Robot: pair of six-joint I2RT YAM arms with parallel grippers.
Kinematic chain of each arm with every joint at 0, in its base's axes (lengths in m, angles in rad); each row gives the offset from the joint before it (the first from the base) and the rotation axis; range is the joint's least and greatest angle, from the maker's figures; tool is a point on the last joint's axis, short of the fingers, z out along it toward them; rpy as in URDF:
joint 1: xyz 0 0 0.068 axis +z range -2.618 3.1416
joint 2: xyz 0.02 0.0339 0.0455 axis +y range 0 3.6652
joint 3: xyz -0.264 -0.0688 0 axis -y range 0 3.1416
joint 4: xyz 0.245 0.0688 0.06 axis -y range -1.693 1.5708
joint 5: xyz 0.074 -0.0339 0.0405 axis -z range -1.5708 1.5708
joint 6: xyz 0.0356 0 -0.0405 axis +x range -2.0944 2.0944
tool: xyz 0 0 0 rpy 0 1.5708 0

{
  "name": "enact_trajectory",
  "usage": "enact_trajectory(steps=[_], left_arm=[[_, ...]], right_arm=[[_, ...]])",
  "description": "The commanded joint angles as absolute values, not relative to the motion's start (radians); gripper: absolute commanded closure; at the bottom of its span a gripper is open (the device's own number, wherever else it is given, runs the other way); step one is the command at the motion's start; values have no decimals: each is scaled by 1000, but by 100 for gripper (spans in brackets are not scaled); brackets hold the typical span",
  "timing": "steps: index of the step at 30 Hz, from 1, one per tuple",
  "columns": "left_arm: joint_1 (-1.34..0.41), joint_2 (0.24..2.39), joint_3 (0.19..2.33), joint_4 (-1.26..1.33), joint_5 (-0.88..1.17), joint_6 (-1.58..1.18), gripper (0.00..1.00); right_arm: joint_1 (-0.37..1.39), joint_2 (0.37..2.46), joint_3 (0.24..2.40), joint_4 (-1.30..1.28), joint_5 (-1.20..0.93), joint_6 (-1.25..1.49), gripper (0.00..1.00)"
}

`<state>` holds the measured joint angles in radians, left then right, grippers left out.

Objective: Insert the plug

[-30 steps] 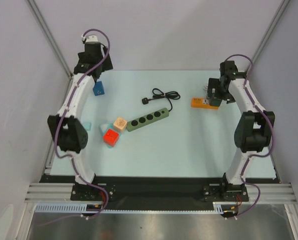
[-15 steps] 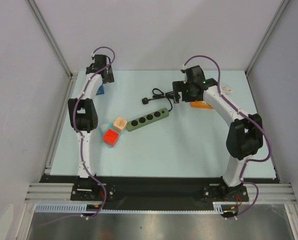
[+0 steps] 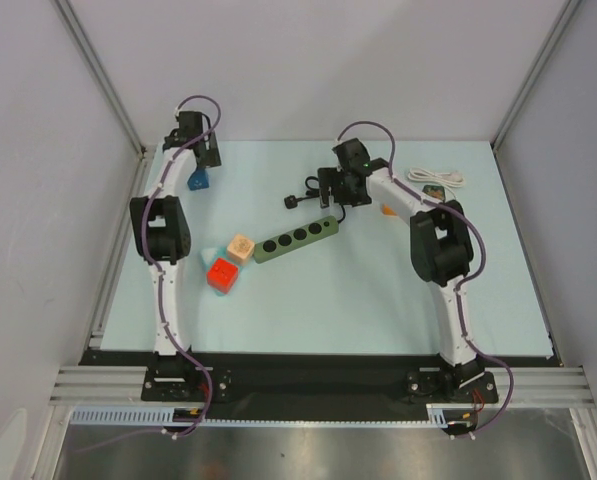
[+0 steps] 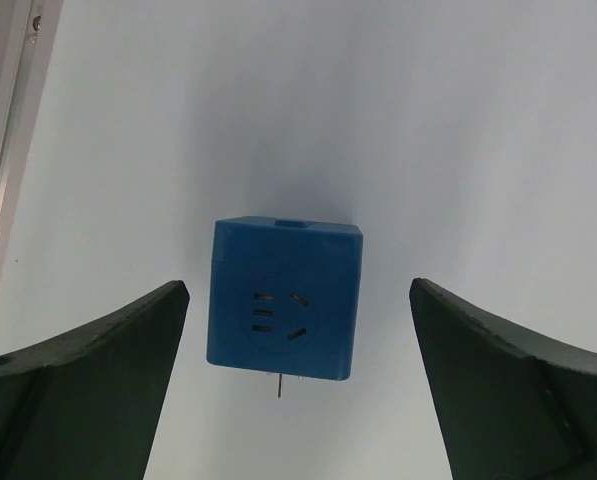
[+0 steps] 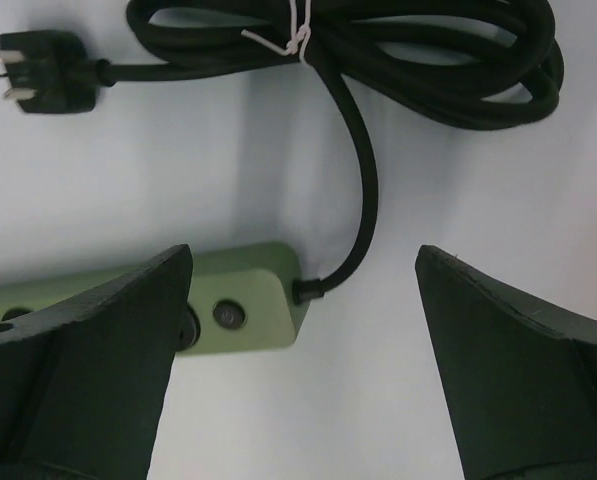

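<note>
Black plug (image 5: 43,72) lies loose on the bench (image 5: 178,180), near the switch end of the green power strip (image 5: 243,310) but not touching it, with nothing gripping it. I judge I am at the approach step: the plug is not yet picked up, let alone inserted.

My right tool (image 5: 303,255) hangs wide open and empty above the spot where the cord (image 5: 428,60) leaves the strip. The plug sits off to one side of my jaws, at the corner of my wrist view. The next move calls for shifting sideways over the plug body, squaring the jaws across its flat sides, then coming down and closing.

My left tool (image 4: 298,288) is also spread wide and empty, straddling a blue socket cube (image 4: 286,300) at the far left of the bench without touching it. Whether the plug belongs in that cube or in the strip, I cannot tell.

The cord is bundled with a white tie (image 5: 296,40), so slack may be short when I carry the plug. A tan cube (image 3: 240,247) and a red cube (image 3: 221,272) crowd the strip's other end; a white cable (image 3: 438,177) lies well apart.
</note>
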<state>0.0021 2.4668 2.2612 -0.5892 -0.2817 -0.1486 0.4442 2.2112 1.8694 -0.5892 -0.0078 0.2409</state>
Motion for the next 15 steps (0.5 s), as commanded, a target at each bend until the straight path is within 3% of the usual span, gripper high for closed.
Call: enact_trajectory(steps=[1,3,9,10,13,15], left_arm=[[-3,2448,2260,-591,-282,-117,2],[-3,2459,2264,-598,-259,-121,2],[46,2491,2264,-615,-189,-164,5],[46,2497,2266,-615,-183,-160,5],[46,2506,2272,-612,-138,-134,6],[46,2513,2275,-609,-121,-114,7]], right_arm=[[456,2287,1957,-594,60,267,2],[459,2330,2008,-635,112,250,6],[472,2387,2026,-675,179,207,44],[476,2381,2002,-676,190,198,52],[477,2338,1900,-651,201,164,60],[476,2304,1856,-631,201,120,72]])
